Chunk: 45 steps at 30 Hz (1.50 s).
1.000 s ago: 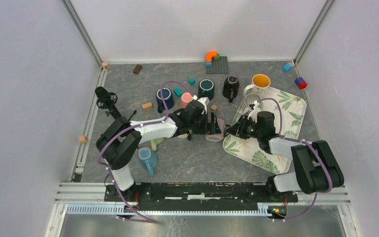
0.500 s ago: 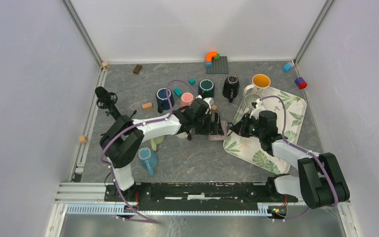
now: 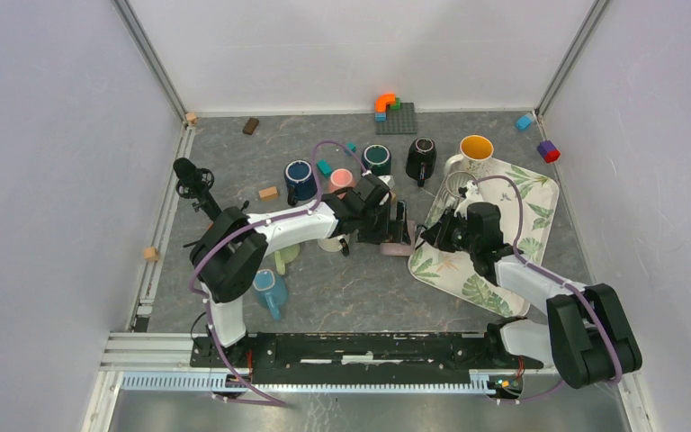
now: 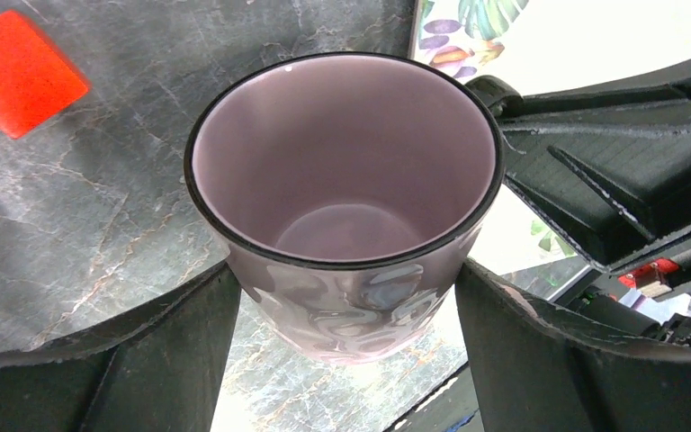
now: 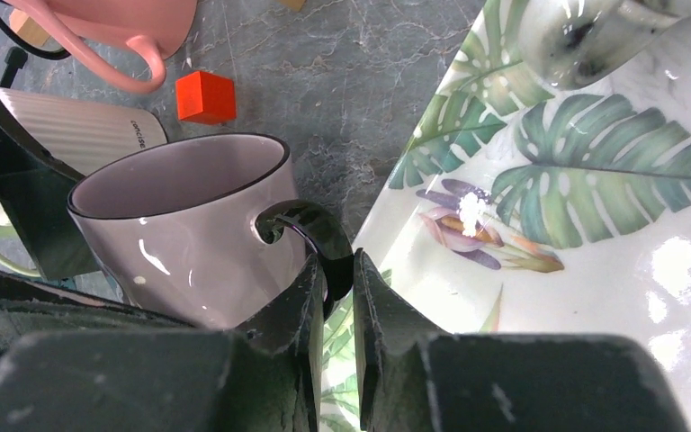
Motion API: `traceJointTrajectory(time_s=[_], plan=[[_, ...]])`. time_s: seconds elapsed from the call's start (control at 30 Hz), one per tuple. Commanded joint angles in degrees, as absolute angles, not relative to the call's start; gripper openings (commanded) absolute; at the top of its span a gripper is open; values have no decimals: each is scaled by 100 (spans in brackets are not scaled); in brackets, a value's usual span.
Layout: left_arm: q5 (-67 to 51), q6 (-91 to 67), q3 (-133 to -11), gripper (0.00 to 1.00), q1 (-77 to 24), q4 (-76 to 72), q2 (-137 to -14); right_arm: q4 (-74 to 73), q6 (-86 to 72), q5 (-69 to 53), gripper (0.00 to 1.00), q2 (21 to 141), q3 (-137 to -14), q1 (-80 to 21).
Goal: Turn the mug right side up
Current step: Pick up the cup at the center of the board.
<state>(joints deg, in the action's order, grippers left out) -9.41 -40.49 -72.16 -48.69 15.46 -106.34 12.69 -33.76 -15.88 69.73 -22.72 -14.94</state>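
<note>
Between the fingers of your left tool [image 4: 342, 360] lies the mug [image 4: 342, 225], pale purple with a dark rim, on its side, its mouth toward the back; the wrist camera looks into it. The two fingers [image 4: 171, 351] are wide apart, and they sit only loosely on both sides of the mug, so I do not read this as a clamp on its body. The mug is over the bench [image 3: 351, 288], just beside the left edge of the tray [image 5: 594, 225] with the leaf print. I cannot tell if it rests on the bench or hangs a little above it.

One second ago the mug was lying on its side; now it is still on its side. Your right tool [image 5: 339, 279] is now closed tight, pinching the handle [image 5: 310, 225].

For the task, this means the turning itself is still under way. What remains, in my judgement, is to turn the mug upright, set it down firmly and release it without tipping it. A red block [image 5: 205, 97] and a pink mug [image 5: 117, 22] are near behind, so withdraw with care.
</note>
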Motion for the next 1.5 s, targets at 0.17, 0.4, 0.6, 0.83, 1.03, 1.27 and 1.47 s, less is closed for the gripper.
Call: traceJointTrajectory(time_s=[0.17,0.4,0.6,0.83,1.03,1.27,1.47], plan=[[-207,-3836,-7489,97,-4791,1328,-10531,924,-3584,-1665,8,6811,-2444,-1654],[-18,-3633,-7590,99,-4816,1588,-10489,853,-3729,-1528,3,6770,-2420,-1651],[235,-3522,-7752,95,-4865,1739,-10619,791,-3749,-1454,3,6709,-2391,-1648],[161,-3393,-7845,60,-4877,1815,-10853,885,-3666,-1490,6,6660,-2338,-1652],[180,-3308,-7843,49,-4869,1938,-10932,1120,-3604,-1591,26,6594,-2261,-1648],[-212,-3161,-7926,33,-4774,2010,-11177,1548,-3437,-1750,48,6648,-2167,-1617],[-481,-3066,-7963,24,-4661,2085,-11396,1772,-3419,-1920,56,6811,-2102,-1469]])
